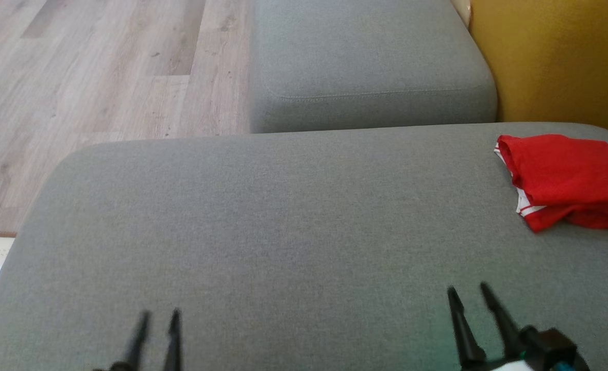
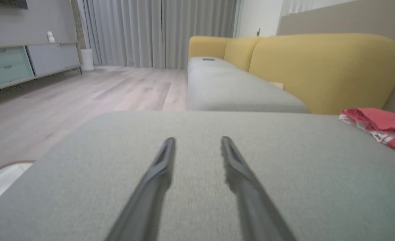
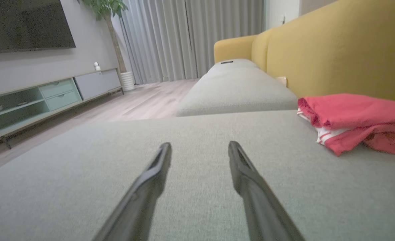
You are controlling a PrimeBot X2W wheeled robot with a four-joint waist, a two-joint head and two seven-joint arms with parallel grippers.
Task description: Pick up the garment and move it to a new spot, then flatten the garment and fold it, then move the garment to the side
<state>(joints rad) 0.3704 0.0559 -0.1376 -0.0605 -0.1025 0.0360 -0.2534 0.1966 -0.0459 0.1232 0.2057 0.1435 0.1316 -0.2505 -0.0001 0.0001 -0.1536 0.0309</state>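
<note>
Garment [image 1: 567,178] bunched at the far right of the grey cushion [image 1: 283,216].
My left hand [image 1: 161,312] and right hand [image 1: 467,286] hover near me, empty, fingers apart.

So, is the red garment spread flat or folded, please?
Not spread: the red garment lies doubled over itself in a rumpled bundle.

Matt woven cushion [image 1: 283,232] — soft cloth garment [image 1: 567,180].

The left gripper [image 1: 161,312] and right gripper [image 1: 467,286] each have two long, slim black fingers tapering to points. The right one's fingers rise from a chunky black base [image 1: 549,344] above white casing [image 1: 507,367].
</note>
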